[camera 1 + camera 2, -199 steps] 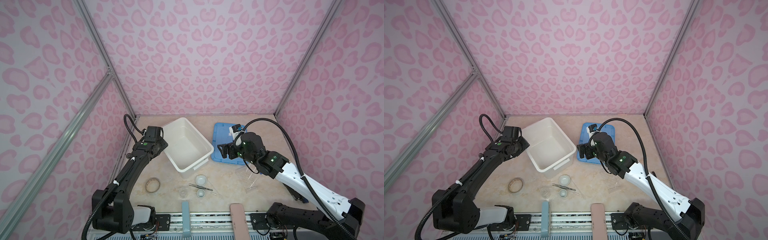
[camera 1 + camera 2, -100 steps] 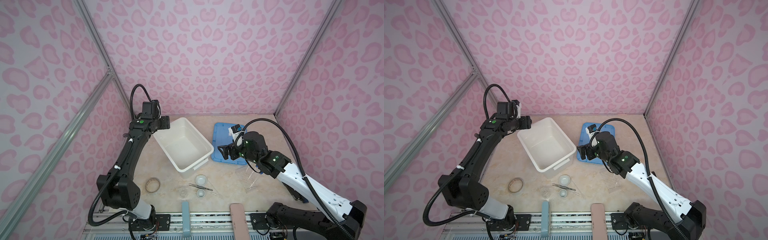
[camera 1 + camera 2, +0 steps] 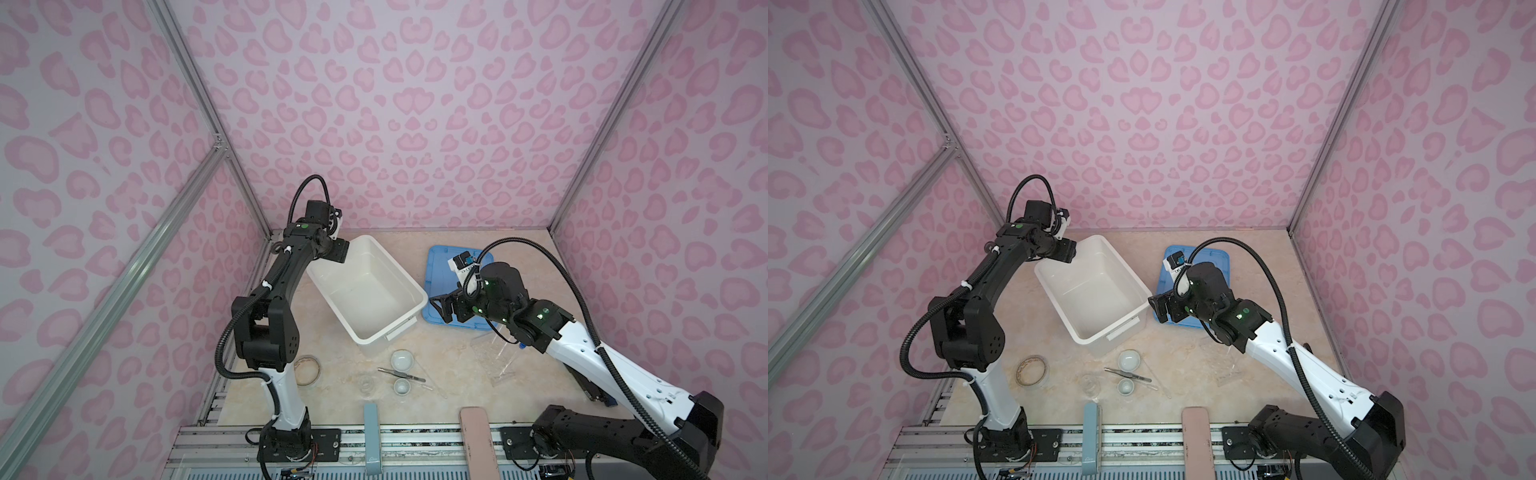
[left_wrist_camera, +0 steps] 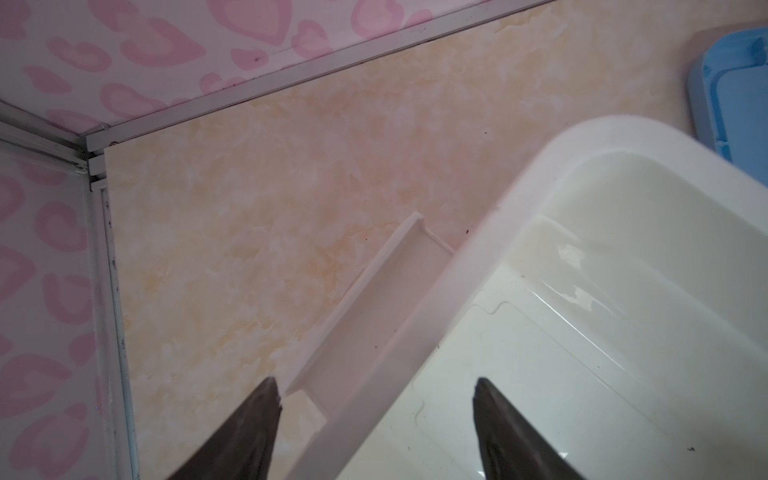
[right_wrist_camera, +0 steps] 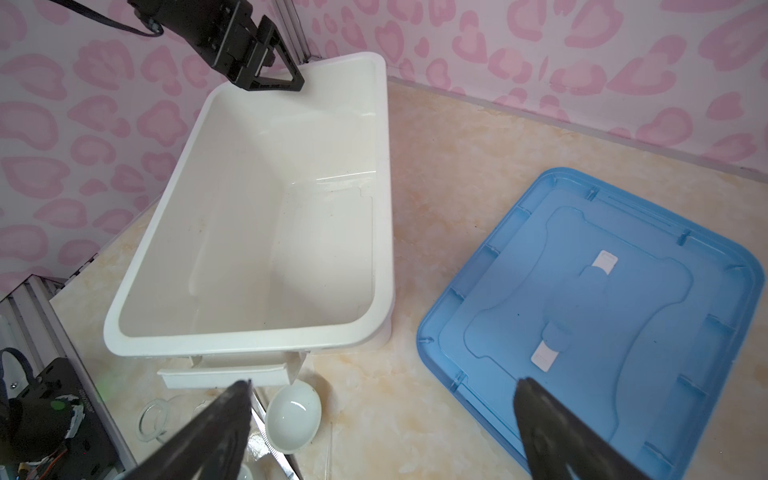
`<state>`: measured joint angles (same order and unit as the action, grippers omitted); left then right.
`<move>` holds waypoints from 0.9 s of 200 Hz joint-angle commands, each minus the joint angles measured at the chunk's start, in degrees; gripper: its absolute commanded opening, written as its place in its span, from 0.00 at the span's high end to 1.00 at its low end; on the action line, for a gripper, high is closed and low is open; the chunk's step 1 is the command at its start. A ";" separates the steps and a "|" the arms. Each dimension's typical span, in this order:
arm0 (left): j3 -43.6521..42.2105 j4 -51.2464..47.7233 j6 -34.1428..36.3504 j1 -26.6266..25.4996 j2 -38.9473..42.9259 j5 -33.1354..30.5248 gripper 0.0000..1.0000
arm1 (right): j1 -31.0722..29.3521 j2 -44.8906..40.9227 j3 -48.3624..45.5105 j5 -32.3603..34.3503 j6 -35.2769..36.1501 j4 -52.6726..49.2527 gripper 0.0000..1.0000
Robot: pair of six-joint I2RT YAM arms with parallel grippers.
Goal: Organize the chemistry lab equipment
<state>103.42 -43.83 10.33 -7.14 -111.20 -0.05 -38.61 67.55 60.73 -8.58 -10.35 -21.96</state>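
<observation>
Near the table's front lie a larger white dish [image 3: 402,360] [image 3: 1128,360] [image 5: 294,419], a smaller white dish [image 3: 402,387] [image 3: 1125,387], metal tweezers [image 3: 401,375] [image 3: 1127,375] between them, and a tiny glass cup [image 3: 365,384] [image 3: 1090,384]. Clear tubes [image 3: 494,357] [image 3: 1221,361] lie to the right, partly under the right arm. My left gripper [image 3: 338,249] [image 3: 1067,251] [image 4: 376,386] hangs open over the white tub's far left rim, gripping nothing. My right gripper [image 3: 438,305] [image 3: 1158,307] [image 5: 384,384] is open and empty between tub and lid.
The white tub [image 3: 365,291] [image 3: 1096,291] [image 5: 257,228] [image 4: 582,332] stands slanted mid-table with nothing in it. Its blue lid [image 3: 440,266] [image 3: 1219,259] [image 5: 602,311] lies flat to its right. A tape ring [image 3: 306,369] [image 3: 1031,370] lies front left.
My left arm has risen from the tub's left side and swung to its far corner, jaws wider. The tub has not moved. The right arm has barely moved.
</observation>
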 commanded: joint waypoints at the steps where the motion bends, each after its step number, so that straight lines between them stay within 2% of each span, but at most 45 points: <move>1: 1.25 -1.55 2.39 0.02 -1.39 -0.73 0.31 | -0.08 0.52 -0.49 0.03 0.11 2.24 0.01; 40: 0.39 -0.70 1.51 0.03 -1.47 -0.13 0.41 | -0.14 0.82 -0.58 -0.17 -0.27 2.93 0.01; 50: -0.13 -0.55 1.15 0.03 -1.26 -0.65 0.49 | -0.07 0.72 -0.78 -0.11 -0.29 3.23 0.01; 96: -3.13 -0.04 -0.11 0.11 0.90 -2.57 0.52 | -0.08 0.65 -0.98 -0.26 -0.46 3.39 0.01; 105: -3.69 0.12 -0.05 0.33 1.47 -2.53 0.56 | -0.11 0.57 -1.18 -0.35 -0.46 3.33 0.02; 160: -7.63 0.05 -0.52 1.68 5.44 -3.84 0.58 | -0.07 -0.48 -2.02 -0.38 -0.79 3.70 0.01; 173: -8.44 -0.10 -1.11 1.91 6.23 -3.71 0.68 | -0.07 -0.65 -2.04 -0.43 -0.90 3.75 0.02; 180: -8.75 -0.20 -1.63 2.03 6.55 -4.03 0.69 | -0.08 -0.76 -2.05 -0.43 -0.98 3.77 0.01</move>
<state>95.79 -42.98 10.59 -5.52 -106.52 -2.96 -38.63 67.11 59.24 -8.99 -10.96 -20.25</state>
